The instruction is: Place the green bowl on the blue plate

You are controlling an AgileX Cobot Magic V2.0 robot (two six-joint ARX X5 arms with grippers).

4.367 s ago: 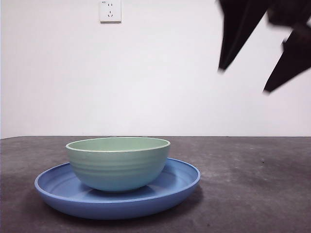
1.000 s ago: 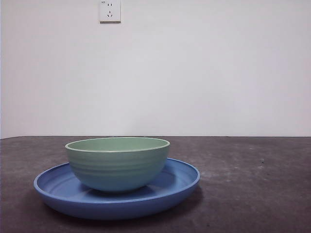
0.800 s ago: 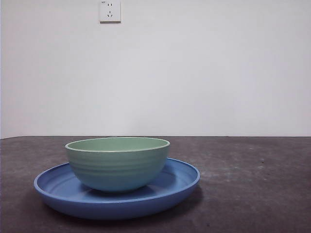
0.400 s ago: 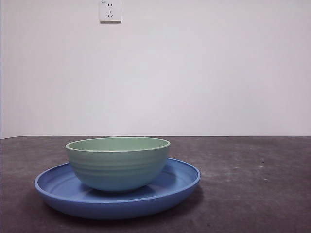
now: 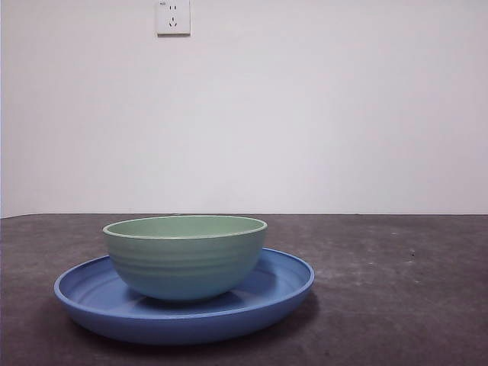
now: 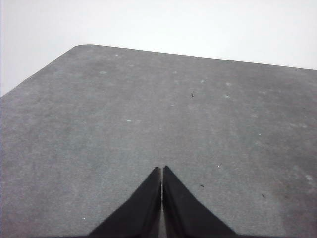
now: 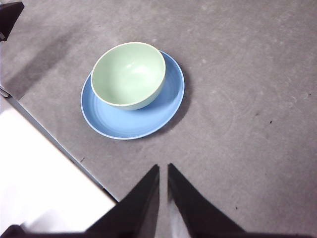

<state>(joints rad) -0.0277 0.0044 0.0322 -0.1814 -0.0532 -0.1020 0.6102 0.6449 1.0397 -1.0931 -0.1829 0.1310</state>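
The pale mint-green bowl [image 5: 185, 255] stands upright on the glossy blue plate [image 5: 286, 282], left of centre in the front view. Both also show in the right wrist view: the bowl [image 7: 129, 74] sits on the plate [image 7: 126, 124], slightly off its middle. My right gripper [image 7: 163, 171] is shut and empty, high above the table and well away from the plate. My left gripper [image 6: 162, 173] is shut and empty over bare grey table, with neither bowl nor plate in its view. No arm shows in the front view.
The dark grey table [image 5: 396, 290] runs to a white wall with a socket [image 5: 173, 17]. In the right wrist view the table's edge [image 7: 59, 148] runs close by the plate, and a black tip [image 7: 10, 15] shows at a corner.
The black gripper seen at the top right 4.9 s ago has left the front view. Bowl and plate have not moved over the last second.
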